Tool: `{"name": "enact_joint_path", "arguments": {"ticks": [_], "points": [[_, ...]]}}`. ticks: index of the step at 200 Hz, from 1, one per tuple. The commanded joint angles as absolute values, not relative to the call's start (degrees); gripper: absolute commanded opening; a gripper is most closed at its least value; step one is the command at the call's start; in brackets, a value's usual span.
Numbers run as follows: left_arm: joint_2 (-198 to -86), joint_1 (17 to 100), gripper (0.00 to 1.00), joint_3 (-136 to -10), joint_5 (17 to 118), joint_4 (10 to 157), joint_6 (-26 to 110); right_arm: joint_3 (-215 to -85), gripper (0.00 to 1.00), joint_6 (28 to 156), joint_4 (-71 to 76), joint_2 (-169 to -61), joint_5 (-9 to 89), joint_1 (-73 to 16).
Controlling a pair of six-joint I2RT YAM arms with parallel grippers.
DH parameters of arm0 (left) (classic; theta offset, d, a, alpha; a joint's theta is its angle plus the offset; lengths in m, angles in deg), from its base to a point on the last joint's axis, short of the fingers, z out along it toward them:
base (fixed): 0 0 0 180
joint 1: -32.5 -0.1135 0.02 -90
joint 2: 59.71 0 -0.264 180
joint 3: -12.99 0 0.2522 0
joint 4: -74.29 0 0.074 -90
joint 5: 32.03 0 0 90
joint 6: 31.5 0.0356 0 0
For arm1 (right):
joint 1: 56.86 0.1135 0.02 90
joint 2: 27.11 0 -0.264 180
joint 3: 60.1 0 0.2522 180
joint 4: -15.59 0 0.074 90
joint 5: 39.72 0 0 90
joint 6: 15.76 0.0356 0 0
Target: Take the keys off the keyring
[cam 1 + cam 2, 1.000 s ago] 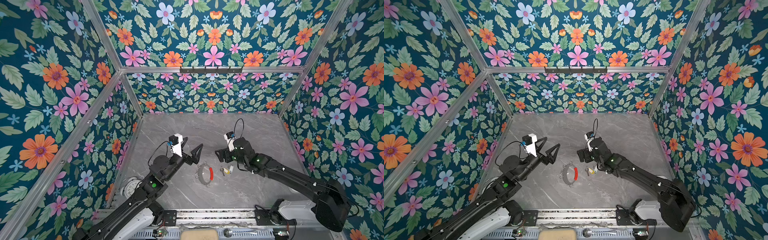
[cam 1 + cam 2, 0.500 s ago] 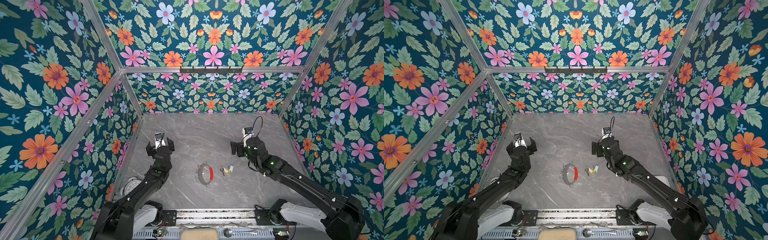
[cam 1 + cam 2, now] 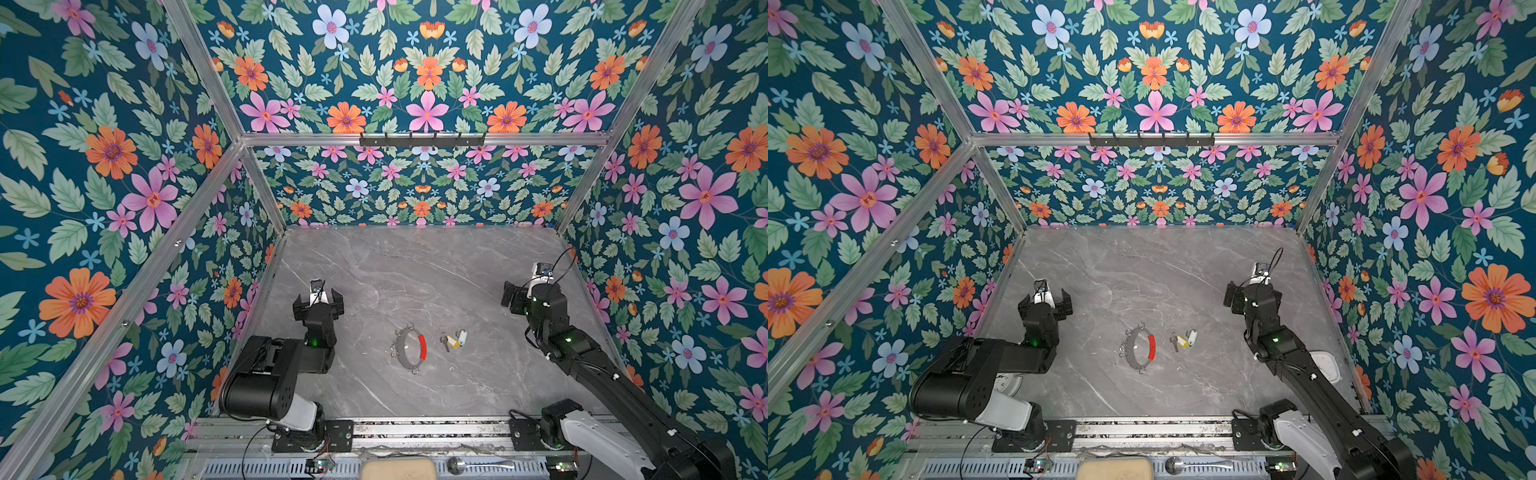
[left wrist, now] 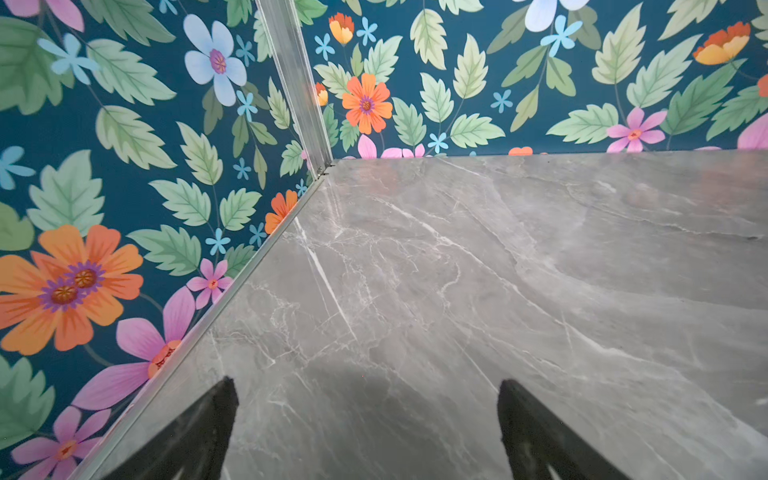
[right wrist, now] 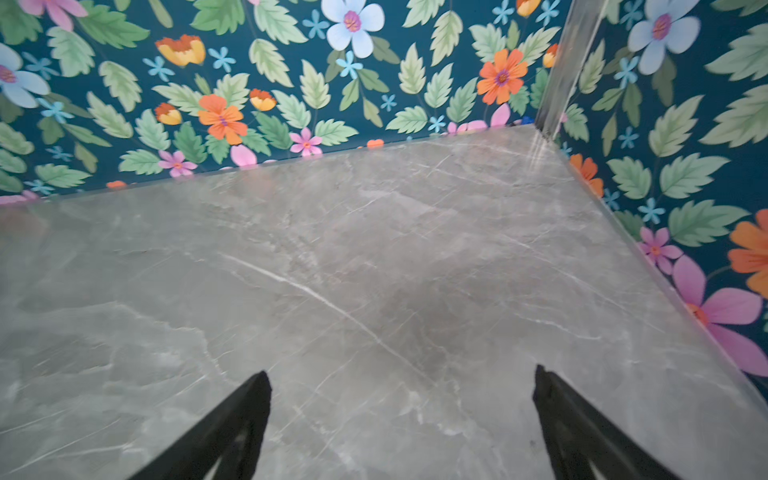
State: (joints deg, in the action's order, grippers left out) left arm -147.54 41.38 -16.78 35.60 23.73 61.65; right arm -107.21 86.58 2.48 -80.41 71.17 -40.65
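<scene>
A: How do the 2 arms sit?
B: The left arm is folded low, the right arm stretched forward.
A: Grippers?
B: The left gripper and right gripper both gape wide, empty.

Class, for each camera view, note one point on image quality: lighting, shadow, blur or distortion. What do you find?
Both top views: even light, keyring and keys clear but tiny, rails splayed by the wide lens. Left wrist view: soft shadow on the table by the left end effector. Right wrist view: table veins slightly soft, a rail's streaky reflection near the corner.
</scene>
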Motion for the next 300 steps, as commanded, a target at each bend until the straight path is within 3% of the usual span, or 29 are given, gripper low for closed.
{"name": "enact_joint_path", "arguments": {"ticks": [1, 25, 32, 45, 113, 300], "points": [[-148.39, 39.11, 1.00, -18.99, 43.27, 22.84, 61.34, -103.55, 0.99, 81.05, 13.38, -81.76, 69.54, -45.35], [-151.51, 35.26, 1.00, -16.49, 52.03, 16.98, 59.41, -98.12, 0.99, 79.89, 22.64, -84.39, 64.81, -51.51], [-153.30, 35.22, 1.00, -15.55, 51.02, 11.19, 59.82, -97.21, 0.99, 79.33, 24.78, -85.36, 65.13, -52.43], [-151.42, 34.90, 1.00, -17.46, 50.66, 19.17, 58.46, -96.23, 0.99, 78.60, 28.31, -87.49, 62.70, -54.08], [-152.35, 34.43, 1.00, -15.37, 43.27, 12.56, 56.29, -91.58, 0.99, 76.85, 52.22, -108.34, 56.97, -55.96], [-152.47, 34.49, 1.00, -15.97, 44.80, 13.53, 56.91, -91.88, 0.99, 77.82, 52.06, -109.55, 53.71, -57.75]]}}
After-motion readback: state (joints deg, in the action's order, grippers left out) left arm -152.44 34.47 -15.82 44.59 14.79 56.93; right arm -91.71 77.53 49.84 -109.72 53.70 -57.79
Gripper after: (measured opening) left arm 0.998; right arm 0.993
